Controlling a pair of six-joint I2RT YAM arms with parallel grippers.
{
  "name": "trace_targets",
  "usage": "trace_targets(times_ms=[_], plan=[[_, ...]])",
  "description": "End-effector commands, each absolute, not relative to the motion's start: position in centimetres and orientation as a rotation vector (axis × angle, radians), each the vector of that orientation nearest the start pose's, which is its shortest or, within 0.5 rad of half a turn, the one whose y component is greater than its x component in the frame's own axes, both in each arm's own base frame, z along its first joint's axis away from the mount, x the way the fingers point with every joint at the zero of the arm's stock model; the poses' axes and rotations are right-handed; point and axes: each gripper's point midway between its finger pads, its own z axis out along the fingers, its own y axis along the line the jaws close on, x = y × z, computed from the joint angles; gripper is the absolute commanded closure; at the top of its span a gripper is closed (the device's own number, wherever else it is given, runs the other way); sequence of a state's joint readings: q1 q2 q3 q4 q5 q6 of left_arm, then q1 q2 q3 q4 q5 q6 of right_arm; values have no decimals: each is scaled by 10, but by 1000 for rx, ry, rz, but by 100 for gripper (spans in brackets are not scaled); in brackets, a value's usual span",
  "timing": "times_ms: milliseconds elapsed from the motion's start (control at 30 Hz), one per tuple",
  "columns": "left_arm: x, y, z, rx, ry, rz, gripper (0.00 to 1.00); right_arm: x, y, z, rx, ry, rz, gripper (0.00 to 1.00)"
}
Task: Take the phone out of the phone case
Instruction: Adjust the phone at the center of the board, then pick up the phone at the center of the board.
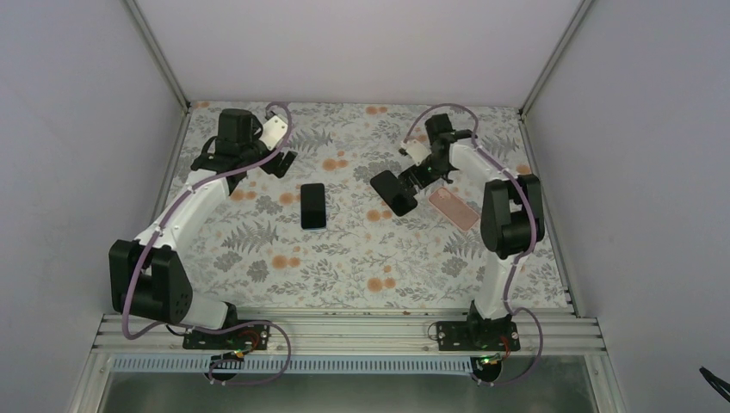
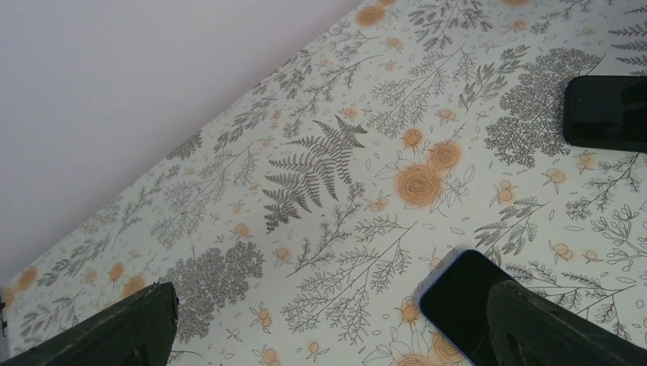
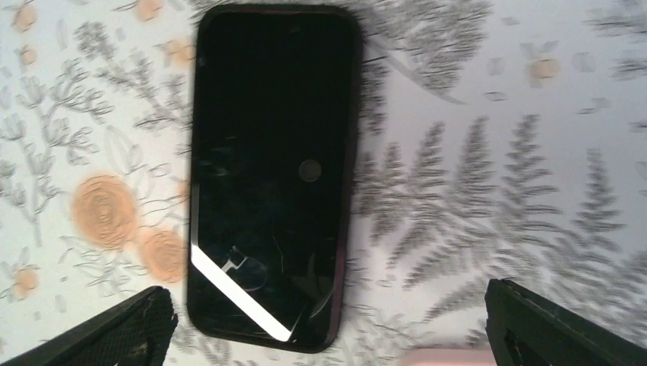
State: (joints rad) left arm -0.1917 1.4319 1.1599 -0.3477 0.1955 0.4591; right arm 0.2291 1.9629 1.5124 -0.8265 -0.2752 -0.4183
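Pink case [image 1: 454, 209] shows whole only from above.

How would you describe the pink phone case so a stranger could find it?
Start at the floral table, on its right half by the right gripper. Just right of the black phone under that gripper lies the pink phone case. It alone is pink; that phone and the mid-table phone are black.
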Motion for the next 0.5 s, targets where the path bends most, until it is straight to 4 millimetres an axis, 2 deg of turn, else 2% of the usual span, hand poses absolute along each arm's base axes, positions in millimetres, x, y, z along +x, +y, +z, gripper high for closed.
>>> trace_targets(times_ms=[0,133,267,367,467], plan=[[412,-111,227,792,2031,-59,0,378,174,61,-991,2713,430,0],[410,-109,228,786,2032,-54,0,366,189,41,-1028,2753,360,0],[408,-107,229,772,2031,-40,0,365,191,24,-1030,2768,230,0],[405,-104,228,769,2030,-27,0,368,185,21,-1029,2757,140,0],[403,-103,226,766,2028,-19,0,373,182,29,-1030,2710,82,0]])
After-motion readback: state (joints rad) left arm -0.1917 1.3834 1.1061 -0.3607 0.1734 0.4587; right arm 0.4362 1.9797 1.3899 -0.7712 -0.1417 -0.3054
